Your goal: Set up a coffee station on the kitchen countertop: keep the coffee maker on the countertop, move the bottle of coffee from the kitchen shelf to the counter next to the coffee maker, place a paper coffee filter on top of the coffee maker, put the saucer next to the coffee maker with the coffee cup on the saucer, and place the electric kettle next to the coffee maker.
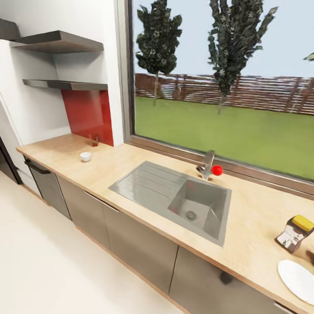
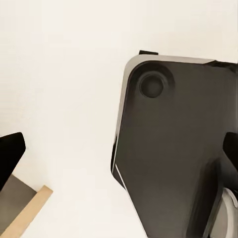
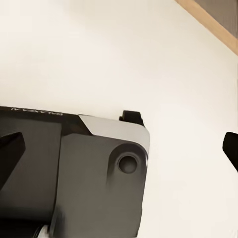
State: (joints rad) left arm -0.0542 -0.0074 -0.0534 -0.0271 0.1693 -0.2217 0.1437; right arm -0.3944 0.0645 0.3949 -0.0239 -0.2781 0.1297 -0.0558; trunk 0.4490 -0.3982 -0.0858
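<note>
The kitchen countertop [image 1: 129, 158] runs from the left to the lower right. The coffee cup [image 1: 85, 156] stands on it near its left end. Behind the cup, by the red backsplash, is a small tan folded piece [image 1: 93, 140] that looks like the paper coffee filter. The bottle of coffee [image 1: 295, 233] with its yellow cap stands on the counter at the far right, with the saucer [image 1: 300, 280] just in front of it. The kitchen shelf [image 1: 64, 84] is bare. Coffee maker and electric kettle are out of view. My left gripper [image 2: 119, 148] and right gripper [image 3: 119, 148] hang open over the floor.
A grey sink [image 1: 173, 197] with a faucet [image 1: 206, 164] and a red knob [image 1: 216, 170] sits mid-counter under a wide window. A second shelf [image 1: 59, 41] hangs higher. Dark cabinet fronts [image 1: 138, 243] face a pale floor [image 1: 41, 266]. My dark base [image 2: 173, 148] shows below the grippers.
</note>
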